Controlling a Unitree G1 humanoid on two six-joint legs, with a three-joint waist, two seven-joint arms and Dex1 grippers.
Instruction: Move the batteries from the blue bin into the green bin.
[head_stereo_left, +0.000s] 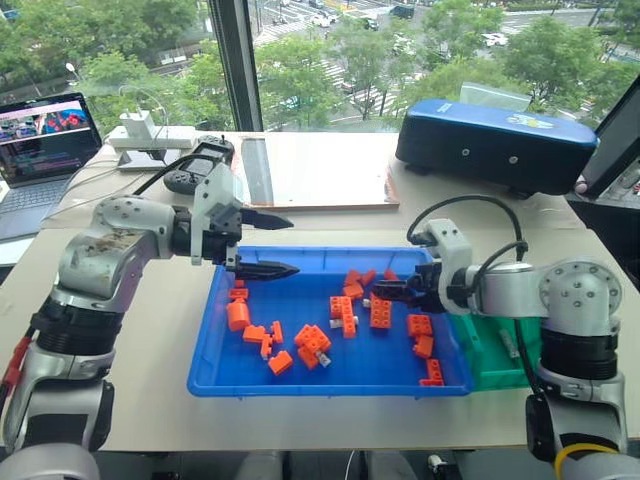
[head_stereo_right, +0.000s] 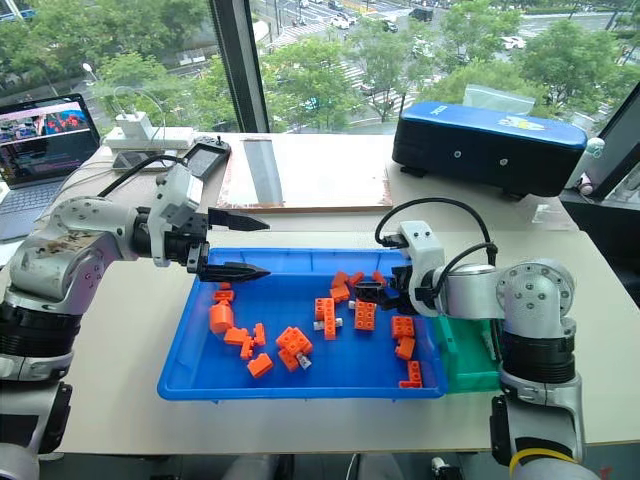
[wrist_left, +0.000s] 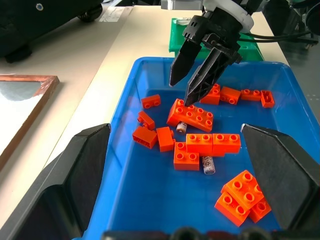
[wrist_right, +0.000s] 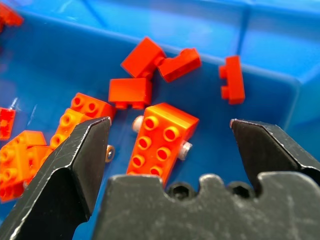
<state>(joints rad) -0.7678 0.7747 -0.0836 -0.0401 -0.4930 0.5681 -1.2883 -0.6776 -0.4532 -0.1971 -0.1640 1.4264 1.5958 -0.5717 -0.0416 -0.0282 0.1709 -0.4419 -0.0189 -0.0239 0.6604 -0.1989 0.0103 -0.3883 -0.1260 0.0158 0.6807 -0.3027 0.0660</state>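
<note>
**Both grippers empty over the brick-strewn blue tray**

While the wide, shallow bright-blue plastic bin (head_stereo_left: 215, 350) sits at the middle of the beige table (head_stereo_left: 150, 400), the right gripper (wrist_left: 192, 85) hangs low over its right half, its two black fingers spread apart and holding nothing. Beneath those fingertips lies an orange eight-stud toy brick (wrist_right: 160, 142), with the grey ends of a small silver cylindrical battery (wrist_right: 186, 149) poking out on either side of it. A second battery (wrist_left: 208, 165) rests on the tray floor against a row of orange bricks (wrist_left: 205, 146). The left gripper (head_stereo_left: 270, 245) hovers above the tray's far left corner, pointing toward the right, its fingers also apart and empty. The small, deep green plastic bin (head_stereo_left: 490, 355) stands touching the blue tray's right wall, with a thin grey cylinder (head_stereo_left: 509, 343) lying inside it, probably a battery.
</note>
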